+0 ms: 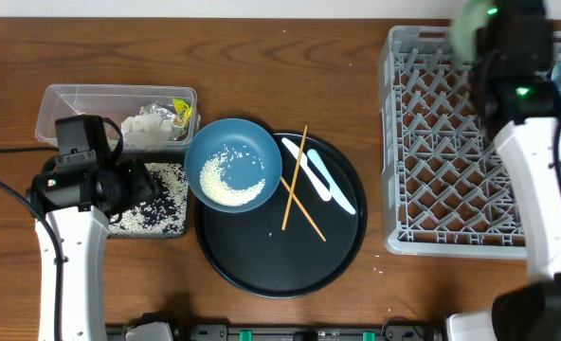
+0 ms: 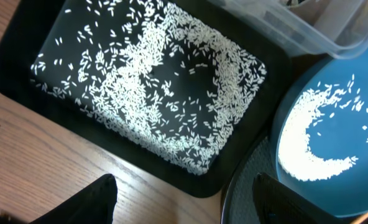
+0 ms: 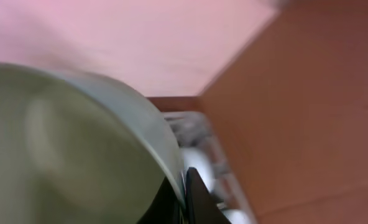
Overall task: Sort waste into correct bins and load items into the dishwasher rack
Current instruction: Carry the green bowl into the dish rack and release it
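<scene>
Right gripper (image 3: 184, 198), clamped on the rim of the green bowl (image 1: 466, 30), holds it above the rack's (image 1: 390, 142) far edge. Light, stiff and slick, the bowl probably suits this rim pinch. Left gripper (image 2: 187, 202) hangs open over the tray (image 2: 28, 37) of rice (image 2: 153, 87), near the table's left edge.

my left hand (image 1: 136, 186) hovers over the shallow black tray (image 1: 153, 234), which is strewn with rice grains (image 1: 171, 185). just behind it the clear tub (image 1: 72, 106) holds crumpled tissue (image 1: 148, 128) and a yellow-green wrapper (image 1: 181, 112). the blue bowl (image 1: 247, 142), a crescent of rice inside it, overlaps the upper left rim of the round black tray (image 1: 262, 275). on that tray lie crossed chopsticks (image 1: 295, 180) and a white spoon (image 1: 323, 180). at the right of the worktop (image 1: 290, 76) stands the grey rack (image 1: 432, 152). above its far edge my right hand (image 1: 484, 33) has the pale-green bowl (image 1: 465, 30), blurred.
</scene>
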Controlling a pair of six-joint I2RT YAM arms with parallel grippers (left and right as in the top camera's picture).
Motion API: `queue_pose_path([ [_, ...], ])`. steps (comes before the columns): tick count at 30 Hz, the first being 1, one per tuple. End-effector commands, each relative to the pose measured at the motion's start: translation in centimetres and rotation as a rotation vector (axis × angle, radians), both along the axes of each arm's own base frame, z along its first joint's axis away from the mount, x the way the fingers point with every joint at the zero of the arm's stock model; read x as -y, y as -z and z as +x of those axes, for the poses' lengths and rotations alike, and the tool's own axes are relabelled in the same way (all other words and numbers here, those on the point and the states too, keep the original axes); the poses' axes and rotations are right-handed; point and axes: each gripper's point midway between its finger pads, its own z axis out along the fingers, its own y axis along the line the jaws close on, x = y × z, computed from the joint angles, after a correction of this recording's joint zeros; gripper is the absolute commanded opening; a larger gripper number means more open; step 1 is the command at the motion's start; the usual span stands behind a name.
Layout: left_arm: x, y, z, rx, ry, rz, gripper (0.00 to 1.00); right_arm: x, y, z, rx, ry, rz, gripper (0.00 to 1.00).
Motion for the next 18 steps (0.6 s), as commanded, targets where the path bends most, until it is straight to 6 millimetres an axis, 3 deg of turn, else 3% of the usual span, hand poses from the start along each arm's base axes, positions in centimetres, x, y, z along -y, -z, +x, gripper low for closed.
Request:
queue_pose_path([
  [1, -0.2, -0.1, 0.0, 0.000, -0.014, 0.001, 0.72, 4.5, 0.7, -0.4, -0.098, 0.136, -0.154, 0.01],
  [5, -0.2, -0.1, 0.0, 0.000, -0.013, 0.001, 0.71, 8.1, 2.2, 0.3, -0.163, 0.250, -0.258, 0.01],
  [10, -0.1, -0.1, 0.0, 0.000, -0.013, 0.001, 0.72, 10.8, 4.9, 1.1, -0.207, 0.347, -0.314, 0.01],
  [18, -0.1, -0.1, 0.0, 0.000, -0.013, 0.001, 0.71, 13.0, 8.3, 2.3, -0.245, 0.407, -0.352, 0.01],
])
